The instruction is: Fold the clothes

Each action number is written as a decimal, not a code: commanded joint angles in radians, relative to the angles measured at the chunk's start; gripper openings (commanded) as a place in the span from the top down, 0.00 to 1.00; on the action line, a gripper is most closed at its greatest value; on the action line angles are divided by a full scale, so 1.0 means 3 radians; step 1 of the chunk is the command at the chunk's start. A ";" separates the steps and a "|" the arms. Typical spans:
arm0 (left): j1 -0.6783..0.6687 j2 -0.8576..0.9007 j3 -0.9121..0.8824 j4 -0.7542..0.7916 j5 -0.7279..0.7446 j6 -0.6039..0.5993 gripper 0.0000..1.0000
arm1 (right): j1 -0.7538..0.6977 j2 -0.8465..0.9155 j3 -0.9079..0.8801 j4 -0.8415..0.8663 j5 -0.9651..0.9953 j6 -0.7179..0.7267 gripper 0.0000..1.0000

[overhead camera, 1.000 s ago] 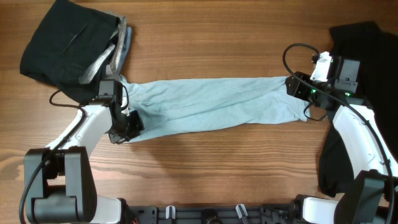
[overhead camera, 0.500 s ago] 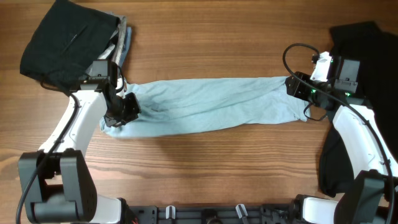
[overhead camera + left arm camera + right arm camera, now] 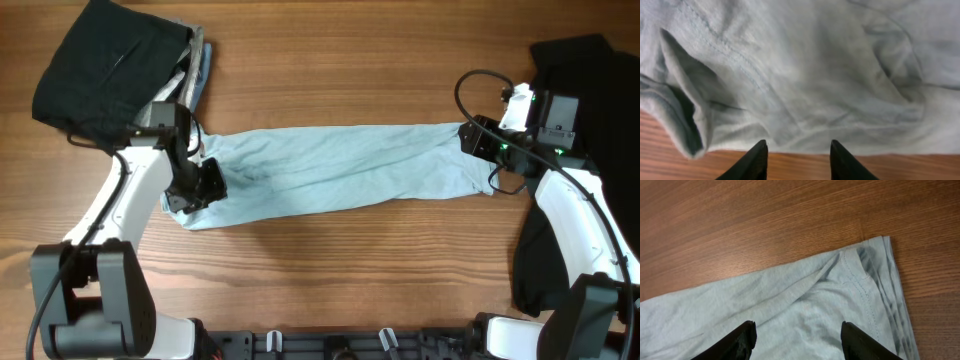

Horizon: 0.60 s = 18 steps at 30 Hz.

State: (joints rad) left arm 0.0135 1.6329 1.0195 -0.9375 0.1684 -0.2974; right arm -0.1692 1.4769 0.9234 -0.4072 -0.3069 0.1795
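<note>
The shirt (image 3: 805,310), pale blue and thin, lies on the wooden table (image 3: 740,225) and fills the near part of the view, its far edge slanting up to a corner at the right. A stitched seam (image 3: 866,292) runs down just inside that corner, with several layered edges stacked along the right side and soft creases fanning leftward. The right gripper (image 3: 797,342) hangs over the cloth, its two black fingers (image 3: 737,342) spread apart with only shirt showing between them.

We have bare table (image 3: 340,270) near and far of the blue shirt (image 3: 340,170) — black pile (image 3: 100,70) far left, black garment (image 3: 605,70) right.
</note>
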 commanded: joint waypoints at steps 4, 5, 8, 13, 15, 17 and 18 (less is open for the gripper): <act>0.0011 0.0013 -0.0384 0.0411 -0.0095 0.0001 0.59 | -0.0008 -0.0010 -0.0006 -0.0001 -0.0014 0.0014 0.41; 0.0011 0.0013 -0.0388 0.0435 -0.0097 0.0003 0.59 | -0.0008 -0.0010 -0.0006 -0.0006 -0.0015 0.0014 0.41; 0.0011 0.0013 -0.0388 0.0487 -0.0106 0.0003 0.71 | -0.0008 -0.0010 -0.0006 -0.0005 -0.0014 0.0014 0.41; 0.0015 0.0011 -0.0380 0.0556 -0.0090 0.0000 0.96 | -0.0008 -0.0010 -0.0006 -0.0005 -0.0014 0.0013 0.41; 0.0015 0.0011 -0.0328 0.0493 -0.0025 0.0001 0.96 | -0.0008 -0.0010 -0.0006 -0.0006 -0.0014 0.0014 0.41; 0.0015 0.0011 -0.0189 0.0355 -0.0004 0.0001 0.96 | -0.0008 -0.0010 -0.0006 -0.0005 -0.0014 0.0014 0.41; 0.0015 0.0010 -0.0107 0.0289 0.0006 0.0001 0.96 | -0.0008 -0.0010 -0.0006 -0.0005 -0.0014 0.0014 0.41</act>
State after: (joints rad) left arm 0.0135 1.6356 0.9211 -0.8185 0.1516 -0.2981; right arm -0.1692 1.4769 0.9234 -0.4080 -0.3069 0.1795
